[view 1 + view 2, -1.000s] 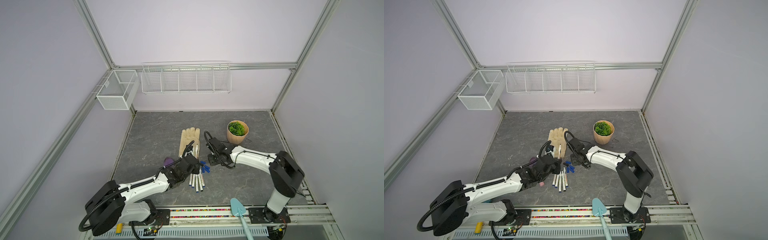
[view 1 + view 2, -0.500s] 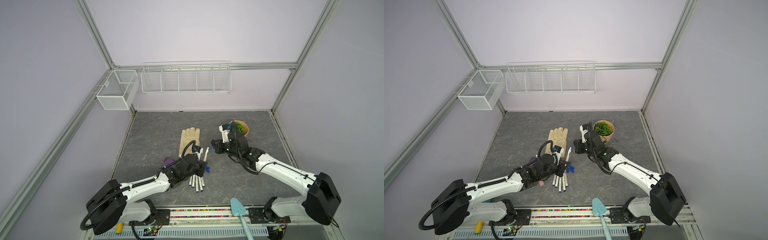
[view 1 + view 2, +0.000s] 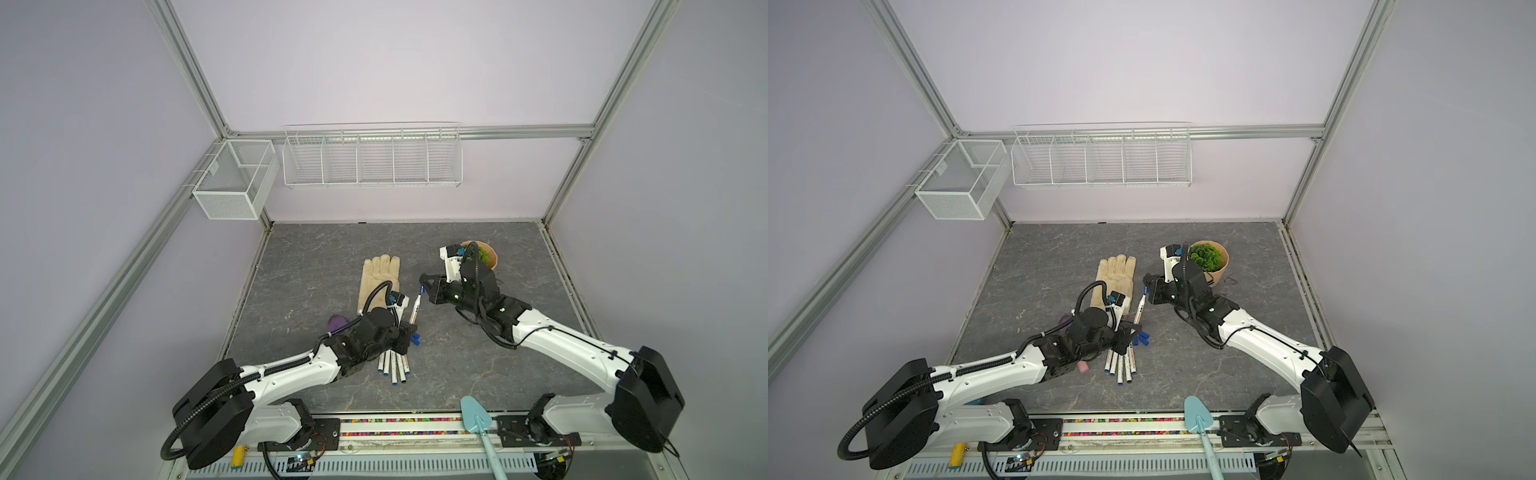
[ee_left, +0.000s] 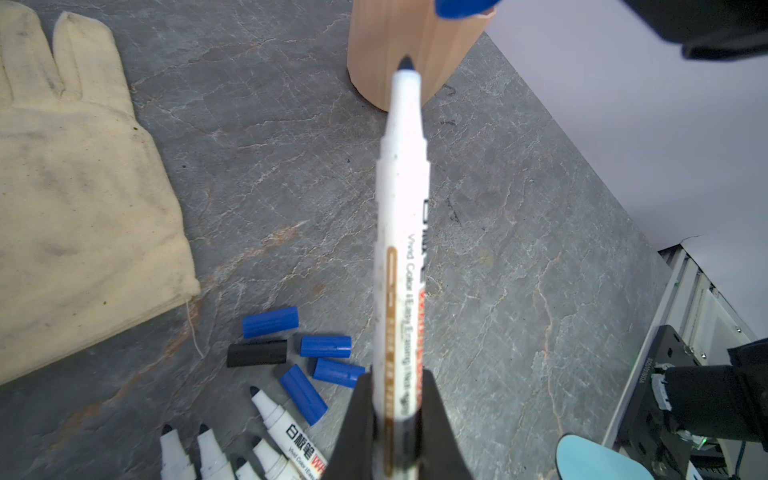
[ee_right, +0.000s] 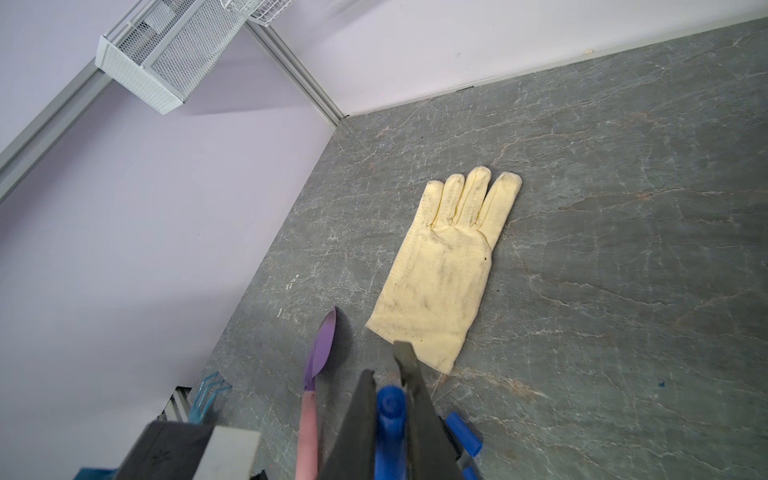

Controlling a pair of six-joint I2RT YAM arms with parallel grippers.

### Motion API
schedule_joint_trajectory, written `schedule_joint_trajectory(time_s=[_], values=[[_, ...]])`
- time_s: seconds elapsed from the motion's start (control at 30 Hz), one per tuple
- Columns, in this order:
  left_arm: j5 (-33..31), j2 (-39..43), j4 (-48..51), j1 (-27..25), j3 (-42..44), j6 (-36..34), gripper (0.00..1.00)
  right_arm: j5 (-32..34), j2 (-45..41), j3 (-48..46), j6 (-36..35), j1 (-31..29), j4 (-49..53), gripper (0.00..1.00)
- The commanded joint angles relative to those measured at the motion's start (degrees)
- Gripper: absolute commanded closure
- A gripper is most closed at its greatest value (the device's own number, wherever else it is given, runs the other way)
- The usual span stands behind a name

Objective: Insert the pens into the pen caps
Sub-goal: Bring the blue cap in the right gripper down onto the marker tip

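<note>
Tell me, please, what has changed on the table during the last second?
The right gripper rose from the loose caps, shut on a blue cap. The left gripper, shut on a pen, lifted it toward that cap. The glove, the pot and the other pens stayed put.

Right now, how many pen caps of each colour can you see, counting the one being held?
Blue caps: 5 (four on the table, one in the right pincer)
Black caps: 1
Total: 6

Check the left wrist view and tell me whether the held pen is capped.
No, the pen gripped in the left end effector shows a bare dark tip.
</note>
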State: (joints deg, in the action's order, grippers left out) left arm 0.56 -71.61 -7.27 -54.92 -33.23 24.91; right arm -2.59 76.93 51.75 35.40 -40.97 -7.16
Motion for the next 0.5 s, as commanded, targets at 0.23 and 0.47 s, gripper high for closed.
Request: schedule_joint_trajectory(time_s=[0.23, 0.47], values=[[0.6, 1.4, -1.5, -0.4, 0.5, -0.9, 1.00, 0.6, 2.1, -1.0, 1.0, 0.3, -1.7, 0.89], [0.5, 1.0, -1.6, -0.5, 0.3, -0.9, 1.00, -0.1, 2.6, -1.0, 0.4, -0.2, -1.3, 0.90]])
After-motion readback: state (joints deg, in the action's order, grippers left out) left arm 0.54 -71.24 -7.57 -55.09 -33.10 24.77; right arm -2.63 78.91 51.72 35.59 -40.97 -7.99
